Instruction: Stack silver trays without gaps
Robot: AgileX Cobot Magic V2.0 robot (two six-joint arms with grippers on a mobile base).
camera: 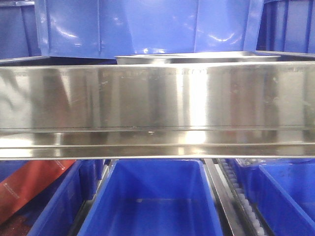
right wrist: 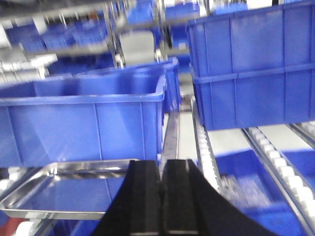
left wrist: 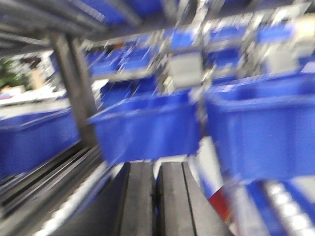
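Steel rail (camera: 157,98) is seen spanning the front view from edge to edge, mirror-bright. Just above its top edge, only the rim of a silver tray (camera: 197,58) is exposed, in front of a large blue bin (camera: 147,24). Below the rail an open blue bin (camera: 152,196) is noted, with a red package (camera: 29,189) to its left and a roller track (camera: 241,196) to its right.

In the right wrist view, a silver tray (right wrist: 59,194) is found at lower left, lying flat just in front of a wide blue bin (right wrist: 83,123); its bottom is bare. Right gripper (right wrist: 161,196) is seen beside the tray's near right corner, fingers pressed together, nothing held. Two stacked blue bins (right wrist: 251,69) are recorded at right, above a roller lane (right wrist: 275,164).

Left wrist view is heavily blurred. Left gripper (left wrist: 156,196) is shown with fingers pressed together, nothing between them. Beyond it, blue bins (left wrist: 147,128) and a dark upright post (left wrist: 74,83) are made out; no tray can be told there.
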